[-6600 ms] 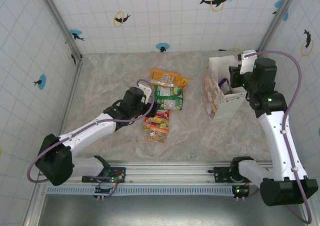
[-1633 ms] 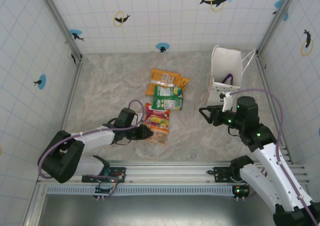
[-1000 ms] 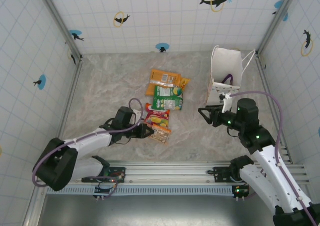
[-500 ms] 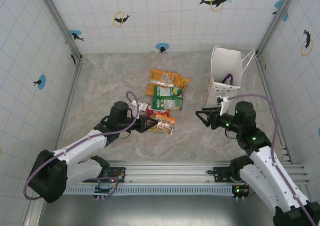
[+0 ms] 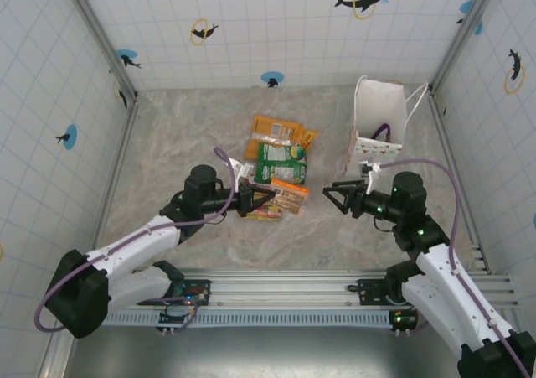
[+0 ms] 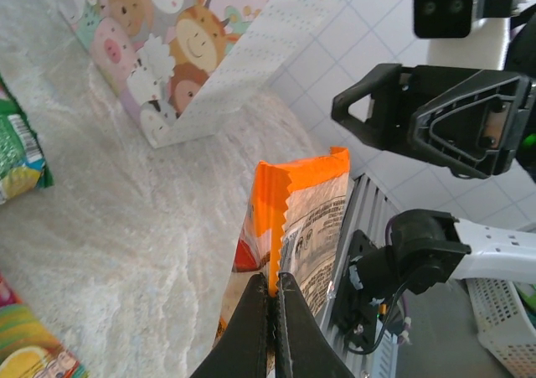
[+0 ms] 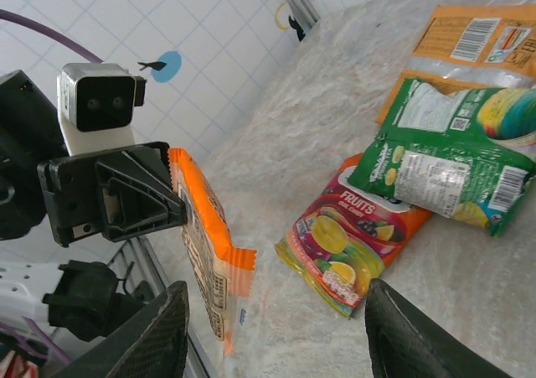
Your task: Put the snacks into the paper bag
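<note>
Mid-frame in the top view, the left hand [image 5: 266,196] is clamped on one edge of a flat orange glossy snack packet [image 5: 290,198], holding it above the marble surface [image 5: 184,135] toward the right hand [image 5: 333,197], whose jaws gape wide (probably a handover). The tall white paper bag [image 5: 378,126] stands at upper right, nearer that arm.

We record: orange packet [image 6: 301,219]; green packet [image 7: 444,156]; red-and-yellow fruit packet [image 7: 343,240]; paper bag [image 6: 251,68], white with pastel cartoon animals; counter [image 5: 184,143], beige marbled.
</note>
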